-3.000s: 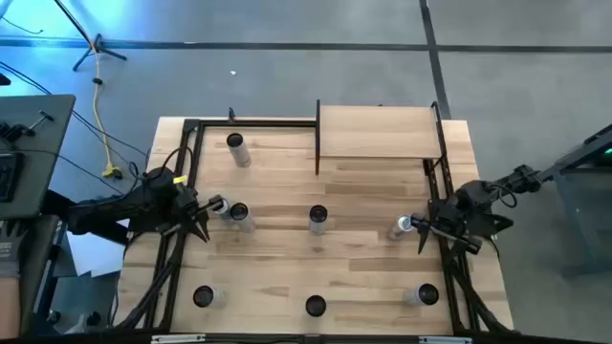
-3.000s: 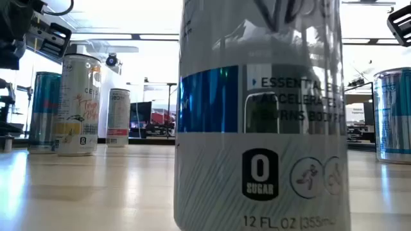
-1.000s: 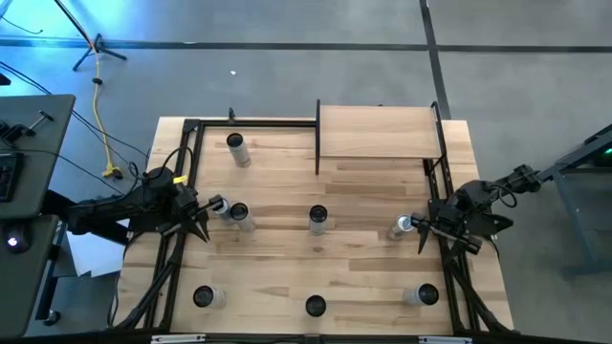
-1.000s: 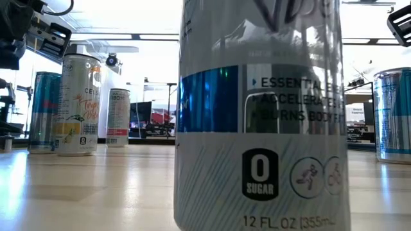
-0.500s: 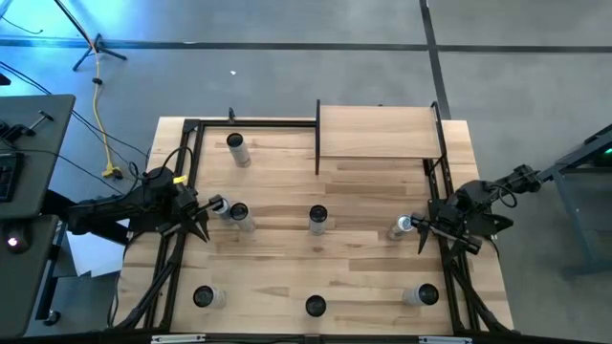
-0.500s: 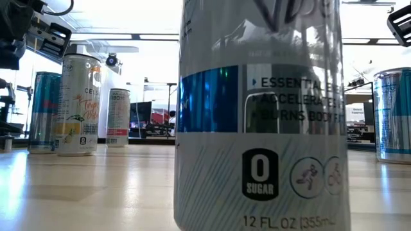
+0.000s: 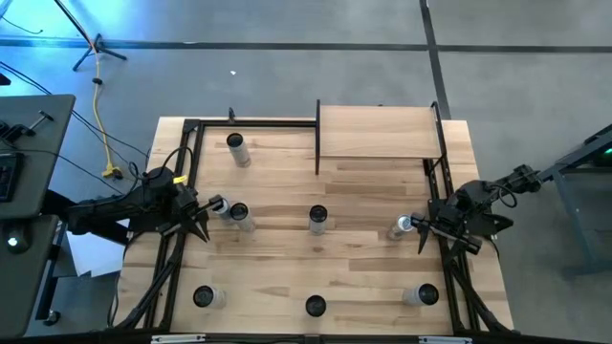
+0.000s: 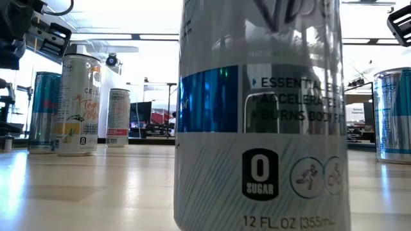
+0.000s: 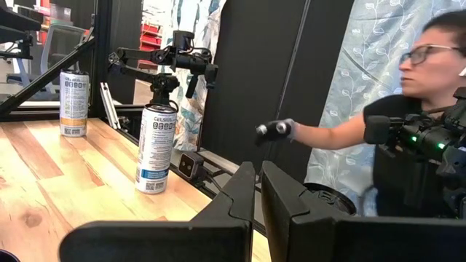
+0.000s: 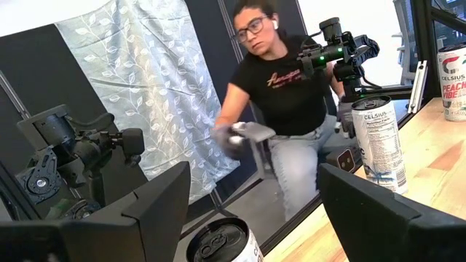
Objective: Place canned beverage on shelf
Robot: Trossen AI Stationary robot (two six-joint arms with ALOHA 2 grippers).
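Nothing moved; only wrist views show a seated person (image 10: 280,80).

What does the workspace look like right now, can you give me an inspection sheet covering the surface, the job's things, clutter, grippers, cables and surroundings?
Surface: light-wood tabletop inside a black frame.
Job's things: shelf at the far edge, nothing on it; eight upright cans on the tabletop, among them the right-side can, the centre can and the far-left can.
Clutter: nothing seen.
Grippers: left gripper shut, empty, at the table's left edge beside a can; right gripper open, empty, above the table beside the right-side can.
Cables: yellow cable on the floor to the left; black cables along the left arm.
Surroundings: grey floor; a seated person beyond the table.
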